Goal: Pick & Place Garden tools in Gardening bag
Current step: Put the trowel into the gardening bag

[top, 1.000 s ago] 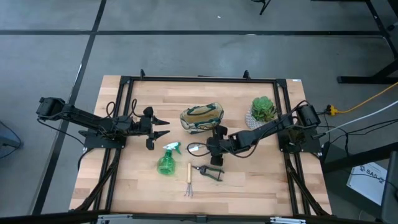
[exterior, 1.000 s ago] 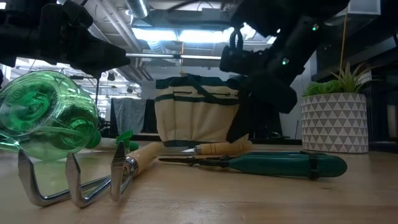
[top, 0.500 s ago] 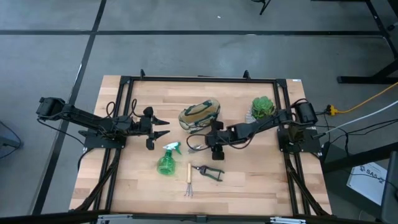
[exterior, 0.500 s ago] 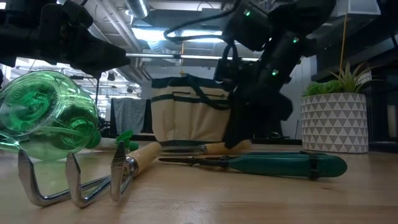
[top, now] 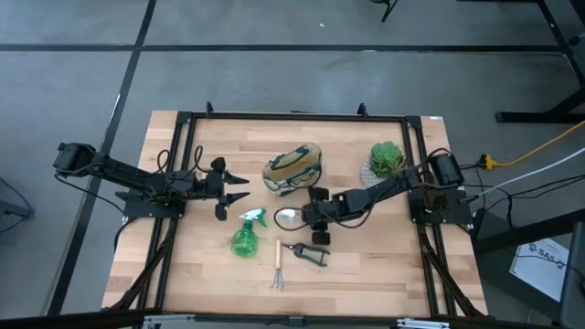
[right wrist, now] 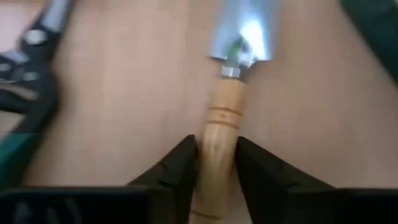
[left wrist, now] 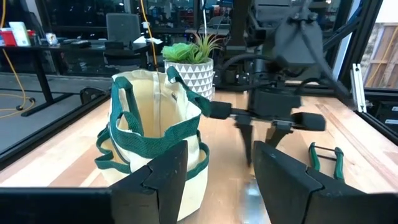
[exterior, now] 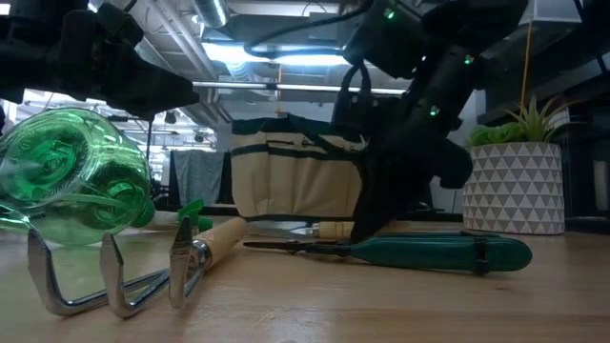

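Wooden trowel handle sits pinched between the two dark fingers [right wrist: 180, 168] of the right gripper [top: 311, 217], as the right wrist view shows: one finger on each side of the handle, both touching it. The trowel [right wrist: 239, 50] points away from that gripper, its silver blade [top: 286, 216] over the table [top: 384, 265]; whether the blade rests on the wood or is just off it cannot be told. In the high view the right gripper is near the middle of the table, just below the bag [top: 292, 168] in the picture.

Beside the gripper lie the shears [top: 309, 251], flat on the table, apart from the trowel. In the low view their dark green handles [exterior: 429, 253] lie across the front of the right arm. The rake [top: 277, 265] lies flat just beside the shears, prongs toward the near edge. The spray bottle [top: 245, 235] lies on its side next to the rake, its nozzle toward the right.

The bag stands upright with its mouth open, tilted a little in the high view. The potted plant [top: 386, 163] stands beside it, toward the right arm's base.

The left gripper [top: 239, 188] hangs over the table's left part, near the bag and the bottle, its fingers [left wrist: 155, 180] spread apart with nothing between them.
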`<state>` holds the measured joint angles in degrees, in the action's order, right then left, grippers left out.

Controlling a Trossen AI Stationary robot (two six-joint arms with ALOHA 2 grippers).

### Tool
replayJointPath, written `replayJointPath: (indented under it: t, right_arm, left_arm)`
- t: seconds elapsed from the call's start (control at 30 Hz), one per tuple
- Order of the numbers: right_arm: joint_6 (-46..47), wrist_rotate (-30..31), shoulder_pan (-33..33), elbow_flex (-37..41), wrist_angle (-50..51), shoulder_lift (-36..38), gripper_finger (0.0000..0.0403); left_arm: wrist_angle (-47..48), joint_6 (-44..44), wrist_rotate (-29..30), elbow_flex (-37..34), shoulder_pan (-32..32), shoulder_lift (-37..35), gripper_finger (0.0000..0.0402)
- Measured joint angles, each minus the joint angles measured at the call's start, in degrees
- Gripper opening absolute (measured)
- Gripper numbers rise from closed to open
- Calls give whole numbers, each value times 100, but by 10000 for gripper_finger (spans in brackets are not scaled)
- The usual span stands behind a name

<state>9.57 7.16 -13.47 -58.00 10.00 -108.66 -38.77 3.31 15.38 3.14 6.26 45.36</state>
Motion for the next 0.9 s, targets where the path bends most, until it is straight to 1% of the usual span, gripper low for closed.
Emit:
replayJointPath:
  t: [0.07, 0.13, 0.23, 0.43, 0.5, 0.6, 0.67, 0.73, 0.83, 0.9]
  right_arm:
    - [167, -77, -103, 0, -2, 2, 81]
    - [376, -96, -211, 0, -2, 4, 68]
    - [792, -129, -385, 0, 32, 9, 67]
    - [1300, -469, -677, -4, 197, 52, 67]
    - [1361, -557, -781, -4, 461, 139, 67]
    - [1362, -741, -895, 12, 1250, 393, 67]
    - [1364, -726, -959, 31, 1743, 575, 67]
    - [1421, -555, -1015, 33, 2039, 763, 67]
    - [1513, -233, -1076, 74, 2103, 912, 67]
    - [1565, -174, -1089, 191, 1982, 953, 67]
  left_arm:
    - [0, 0, -2, 0, 2, 0, 176]
    - [2, 0, 0, 2, 2, 0, 177]
    - [0, 0, 0, 2, 0, 0, 177]
    - [0, 0, 0, 0, 0, 0, 177]
    - [0, 0, 0, 0, 0, 0, 178]
    - [0, 0, 0, 0, 1, 0, 177]
    - [2, 0, 0, 0, 0, 0, 176]
    - [0, 0, -2, 1, 0, 0, 176]
    - [1, 0, 0, 2, 0, 0, 178]
    - [2, 0, 0, 1, 1, 0, 177]
